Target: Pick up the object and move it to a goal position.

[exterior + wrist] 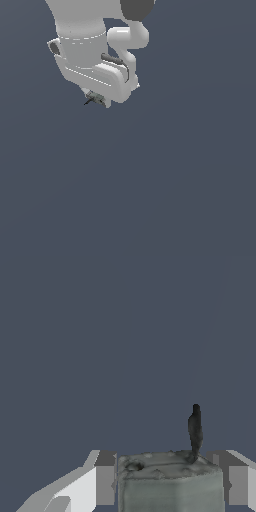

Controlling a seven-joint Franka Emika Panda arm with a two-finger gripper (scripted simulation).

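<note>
The object is a small blocky grey item with a pale face and a thin dark spike rising from it. In the wrist view it fills the gap between my two fingers, which press on both its sides. My gripper is shut on it. In the exterior view the object pokes out as a tiny dark grey piece under the white hand, near the upper left of the picture. The gripper itself is mostly hidden there by the white arm.
The white arm comes down from the top of the exterior view. Around it there is only a flat dark blue-grey ground. No goal marker shows in either view.
</note>
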